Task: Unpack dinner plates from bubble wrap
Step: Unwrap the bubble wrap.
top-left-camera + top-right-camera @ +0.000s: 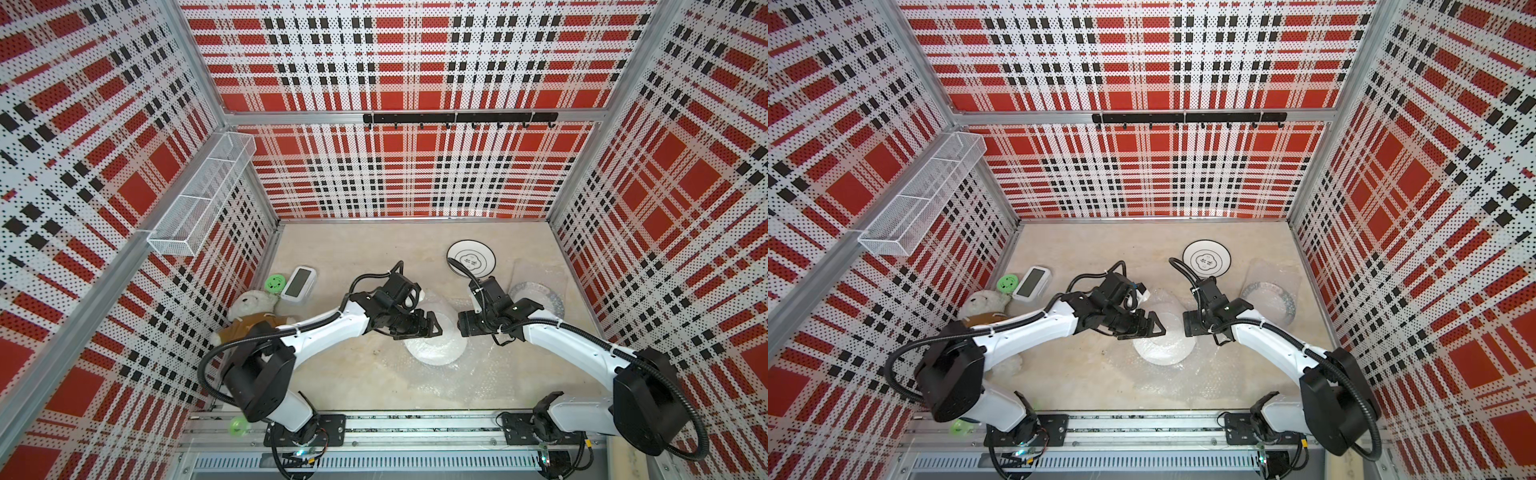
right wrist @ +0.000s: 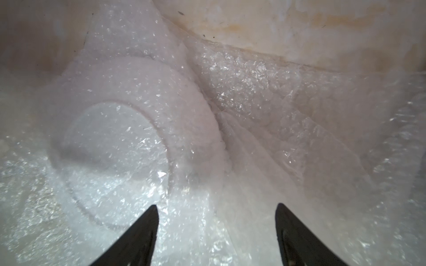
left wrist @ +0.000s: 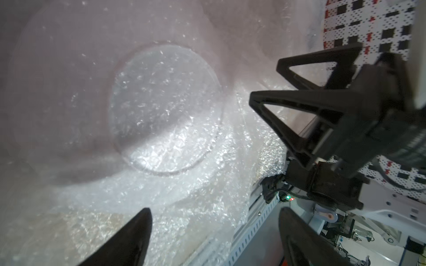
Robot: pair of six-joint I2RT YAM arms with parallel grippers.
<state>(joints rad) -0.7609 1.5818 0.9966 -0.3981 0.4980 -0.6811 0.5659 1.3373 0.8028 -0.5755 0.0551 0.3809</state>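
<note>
A dinner plate (image 1: 436, 351) (image 1: 1163, 353) lies mid-table under bubble wrap (image 1: 465, 382), and its round foot ring shows through the film in the wrist views (image 3: 166, 108) (image 2: 110, 142). My left gripper (image 1: 436, 328) (image 3: 214, 209) hovers over the plate's near-left part, open and empty. My right gripper (image 3: 265, 79) (image 2: 216, 205) faces it from the right, open above creased wrap (image 2: 265, 96). In both top views its fingertips are hidden under its wrist. A bare plate (image 1: 471, 258) with a black ring sits at the back right. Another wrapped plate (image 1: 536, 301) lies at the right.
A teddy bear (image 1: 253, 307), a small green disc (image 1: 275, 283) and a white device (image 1: 299, 282) crowd the left side. On the left wall hangs a wire basket (image 1: 199, 199), and on the back wall a black hook rail (image 1: 457, 118). Loose wrap spreads toward the front rail.
</note>
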